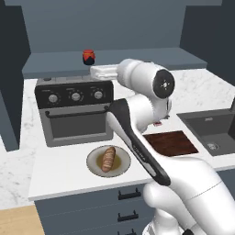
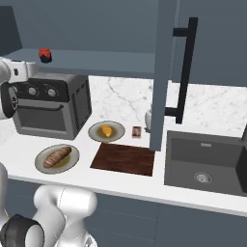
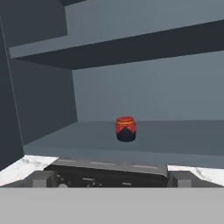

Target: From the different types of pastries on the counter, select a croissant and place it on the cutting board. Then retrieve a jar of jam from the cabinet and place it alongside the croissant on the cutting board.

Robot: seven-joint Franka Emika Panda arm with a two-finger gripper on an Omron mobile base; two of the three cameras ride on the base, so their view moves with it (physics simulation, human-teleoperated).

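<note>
The jar of jam (image 3: 125,128) is standing upright on the cabinet (image 1: 137,57) ledge, back from its front edge, with bare shelf lying open on both sides of it and a tall gap running up to the shelf above. Taking the jar as my mark: my gripper (image 3: 111,178) is hanging in front of it and lower, well apart from it, jaws spread wide and grasping nothing. The toaster oven (image 1: 75,109) is sitting below and in front of the jar, its top edge lying just beneath my fingers (image 3: 42,179). Farther out from the jar, on the counter (image 2: 125,101), the croissant (image 2: 107,130) is lying on its round plate (image 2: 96,136), not on the cutting board (image 2: 123,159), which is resting just beyond that plate toward the counter's front edge. The striped loaf (image 1: 108,159) is lying on a second plate (image 1: 94,165) in front of the oven. The sink (image 2: 205,161) is sitting farthest from the jar, past the board. An open cabinet door (image 2: 164,72) is hanging between board and sink.
</note>
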